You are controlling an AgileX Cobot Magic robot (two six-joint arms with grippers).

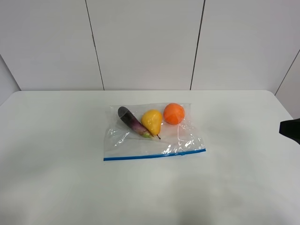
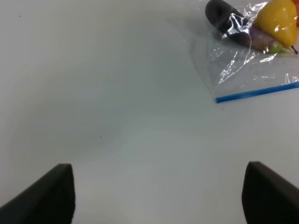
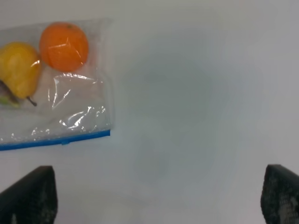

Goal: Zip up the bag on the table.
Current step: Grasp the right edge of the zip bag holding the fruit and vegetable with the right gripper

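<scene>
The bag (image 1: 140, 146) lies flat in the middle of the table (image 1: 56, 140), clear and crinkly, with its blue zipper strip (image 1: 154, 155) along the near edge. Inside are an orange (image 1: 174, 113), a yellow pear (image 1: 152, 121) and a purple eggplant (image 1: 130, 119). My left gripper (image 2: 159, 196) is open over bare table, well short of the bag's (image 2: 243, 70) left corner and zipper strip (image 2: 257, 92). The right gripper (image 3: 154, 198) is open too, with nothing between its fingers (image 3: 28, 196), off the bag's (image 3: 70, 107) right corner.
A dark part of the right arm (image 1: 290, 130) pokes in at the right edge of the high view. White wall panels (image 1: 145, 42) stand behind the table's far edge. Bare white tabletop surrounds the bag on all sides.
</scene>
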